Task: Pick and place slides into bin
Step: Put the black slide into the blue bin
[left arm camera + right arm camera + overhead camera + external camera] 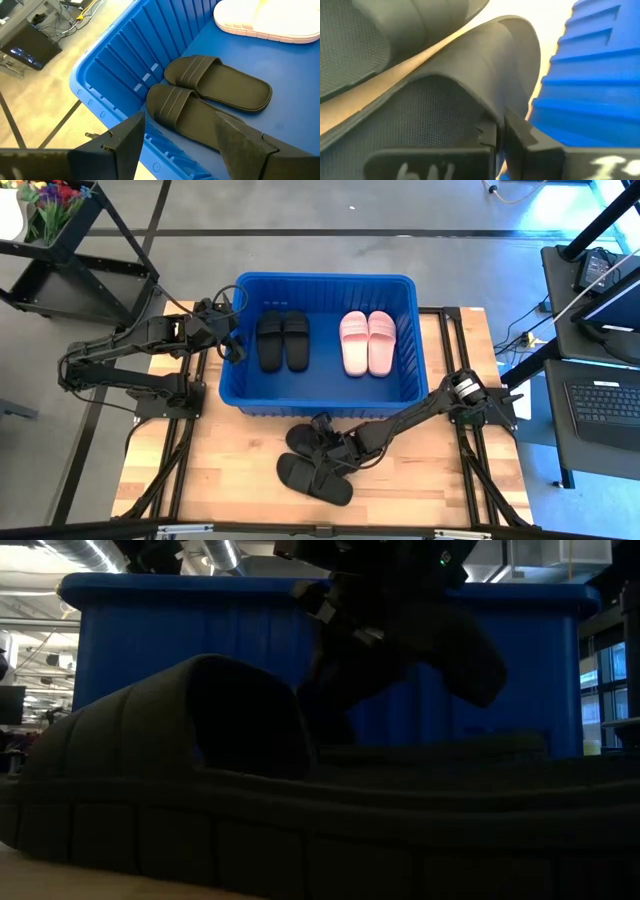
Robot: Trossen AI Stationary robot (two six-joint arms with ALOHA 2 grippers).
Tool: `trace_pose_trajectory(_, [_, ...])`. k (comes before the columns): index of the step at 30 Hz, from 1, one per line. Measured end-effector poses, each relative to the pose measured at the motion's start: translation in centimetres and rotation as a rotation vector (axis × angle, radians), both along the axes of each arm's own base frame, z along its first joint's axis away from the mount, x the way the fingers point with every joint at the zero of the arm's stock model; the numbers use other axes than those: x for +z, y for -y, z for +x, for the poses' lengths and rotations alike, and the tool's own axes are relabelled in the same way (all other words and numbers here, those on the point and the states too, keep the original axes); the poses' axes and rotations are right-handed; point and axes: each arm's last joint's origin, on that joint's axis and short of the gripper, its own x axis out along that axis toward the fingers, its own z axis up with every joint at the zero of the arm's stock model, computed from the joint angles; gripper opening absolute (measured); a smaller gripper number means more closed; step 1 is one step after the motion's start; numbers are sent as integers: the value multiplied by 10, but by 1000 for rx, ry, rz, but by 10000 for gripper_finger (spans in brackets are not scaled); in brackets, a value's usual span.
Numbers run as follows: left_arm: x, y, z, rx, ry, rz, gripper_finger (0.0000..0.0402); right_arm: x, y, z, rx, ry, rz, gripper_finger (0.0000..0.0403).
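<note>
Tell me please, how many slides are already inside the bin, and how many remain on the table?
Done: four slides lie in the blue bin, a black pair and a pink pair. In hand: the right gripper is shut on the strap of one black slide on the table. Left: that slide and the other black slide beside it. The left gripper waits open at the bin's left wall.

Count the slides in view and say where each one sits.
6. Black pair lies in the bin's left half, pink pair in its right half. Two black slides on the table: one free, one under the right gripper.
</note>
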Motion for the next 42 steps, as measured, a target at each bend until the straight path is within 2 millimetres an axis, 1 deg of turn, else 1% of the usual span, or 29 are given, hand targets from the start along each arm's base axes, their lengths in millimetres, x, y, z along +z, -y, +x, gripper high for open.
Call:
trace_pose_trajectory(3, [0,0,0,0,0,0,228,4,1,-1,-57,18,42,21])
trace_pose_trajectory(5, [0,0,0,0,-1,0,228,10,3,-3,-92,28,68,20])
trace_pose_trajectory(8, [0,0,0,0,-1,0,228,22,4,-7,-123,35,105,14])
trace_pose_trajectory(11, [0,0,0,0,-3,-1,228,38,3,-10,-147,11,147,14])
trace_pose_trajectory(15, [-1,0,-1,0,-13,-3,228,81,1,-9,-175,15,256,14])
trace_pose_trajectory(18, [-1,0,-1,-1,-17,-3,228,108,0,-7,-185,-8,328,14])
trace_pose_trajectory(19, [-1,0,-1,-1,-18,-3,228,118,-1,-6,-191,9,357,14])
trace_pose_trajectory(24, [-2,1,-2,-1,-34,-7,228,189,-1,-9,-226,145,477,14])
trace_pose_trajectory(27, [-3,1,-3,-2,-48,-10,228,227,7,-12,-262,285,477,14])
trace_pose_trajectory(30, [-3,1,-3,-1,-53,-11,228,260,21,-17,-336,452,425,14])
trace_pose_trajectory(33, [-3,1,-4,-1,-55,-12,228,273,41,-16,-429,582,345,14])
trace_pose_trajectory(38, [-3,1,-4,-1,-56,-12,228,278,91,-6,-581,654,201,14])
trace_pose_trajectory(40, [-3,1,-4,-1,-55,-12,228,272,111,3,-632,654,179,14])
trace_pose_trajectory(42, [-3,1,-4,-1,-55,-12,228,261,132,14,-684,625,143,14])
